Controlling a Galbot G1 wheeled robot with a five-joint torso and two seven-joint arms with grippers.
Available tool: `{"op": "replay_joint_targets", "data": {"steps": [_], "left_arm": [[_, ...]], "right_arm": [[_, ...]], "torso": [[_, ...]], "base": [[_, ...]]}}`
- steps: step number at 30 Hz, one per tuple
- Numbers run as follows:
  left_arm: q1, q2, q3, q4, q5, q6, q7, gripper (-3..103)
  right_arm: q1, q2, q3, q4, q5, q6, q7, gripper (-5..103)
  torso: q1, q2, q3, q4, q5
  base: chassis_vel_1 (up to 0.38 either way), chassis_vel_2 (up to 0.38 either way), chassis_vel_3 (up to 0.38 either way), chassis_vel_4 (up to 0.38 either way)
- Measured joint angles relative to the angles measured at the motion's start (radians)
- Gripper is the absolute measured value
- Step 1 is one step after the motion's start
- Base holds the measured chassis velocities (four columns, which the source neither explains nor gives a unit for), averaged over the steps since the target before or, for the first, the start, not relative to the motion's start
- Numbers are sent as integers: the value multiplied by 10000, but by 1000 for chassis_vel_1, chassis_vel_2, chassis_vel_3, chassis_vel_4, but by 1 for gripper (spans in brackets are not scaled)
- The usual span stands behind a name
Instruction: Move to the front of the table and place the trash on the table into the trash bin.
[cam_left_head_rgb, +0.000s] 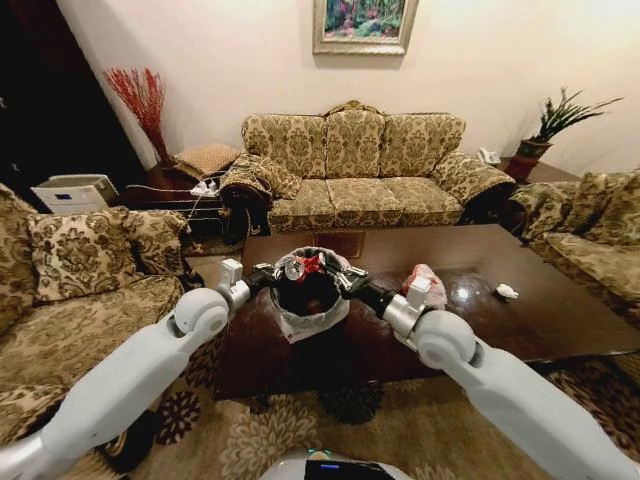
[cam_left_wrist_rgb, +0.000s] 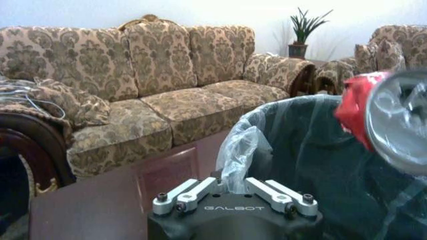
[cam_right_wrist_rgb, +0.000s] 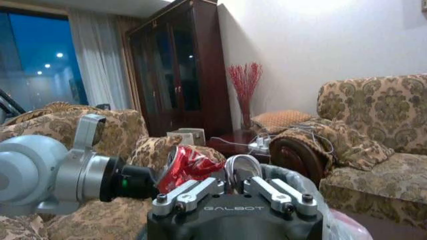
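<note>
The right gripper (cam_left_head_rgb: 330, 272) held the light, crushed red-white can (cam_right_wrist_rgb: 193, 165) by its dented middle over the trash bin (cam_left_head_rgb: 310, 315); the left gripper (cam_left_head_rgb: 268, 272) pinched the bin's flimsy liner (cam_left_wrist_rgb: 237, 155).

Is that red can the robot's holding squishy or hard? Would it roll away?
Probably squishy: the can in the right gripper looks crumpled, so it is likely thin and light. Its round end suggests it might roll, though the dents would likely stop it soon. The left gripper pinches the bin liner.
</note>
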Motion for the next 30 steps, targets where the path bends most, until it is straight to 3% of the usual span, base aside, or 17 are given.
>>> {"op": "replay_joint_targets", "data": {"steps": [5,7,11,12,14,16,18,19,21,22,24,27,30], "left_arm": [[-56,-76,33,60,27,-23,7,3],[-62,-91,46,64,30,-25,8,3],[-5,-116,44,144,156,-71,-5,3],[-5,-116,44,144,156,-71,-5,3],[85,-113,-95,251,335,-162,-15,3],[132,-102,-188,278,421,-220,-25,3],[282,-68,-386,271,541,-330,-106,3],[282,-68,-386,271,541,-330,-106,3],[471,-105,-563,133,557,-340,-366,3],[471,-105,-563,133,557,-340,-366,3],[670,-139,-707,1,558,-376,-530,3],[874,-148,-792,-92,562,-394,-561,3],[1292,-231,-988,-308,615,-453,-715,3]], "right_arm": [[-179,-100,63,94,-23,-4,1,29],[-191,-120,81,95,-29,-2,2,29],[-279,-200,286,317,-34,78,117,51],[-279,-200,286,317,-34,78,117,51],[-459,-280,727,707,-41,149,445,62],[-552,-351,921,835,-102,165,607,62],[-847,-586,1296,976,-552,247,1221,73],[-847,-586,1296,976,-552,247,1221,73],[-1165,-677,1566,797,-1040,173,2500,84],[-1165,-677,1566,797,-1040,173,2500,84],[-1533,-539,1982,177,-1594,-8,3556,95],[-1920,-346,2469,-376,-2149,-50,3651,100],[-2702,-16,3640,-1250,-2933,-187,3166,100]], "torso": [[-1,0,-1,-2,1],[0,0,0,-2,0],[0,0,0,-2,2],[0,0,0,-2,2],[-1,0,0,-1,0],[0,0,-1,-1,0],[-1,1,-1,-1,-1],[-1,1,-1,-1,-1],[-1,1,-1,-2,1],[-1,1,-1,-2,1],[-1,1,-1,-1,4],[0,0,-1,-1,2],[-1,0,-1,-2,3]], "base": [[0,0,0,0],[0,0,0,0],[0,0,0,0],[0,0,0,0],[0,0,0,0],[0,0,0,0],[0,0,0,0],[0,0,0,0],[0,0,0,0],[0,0,0,0],[0,0,0,0],[0,0,0,0],[0,0,0,0]]}}
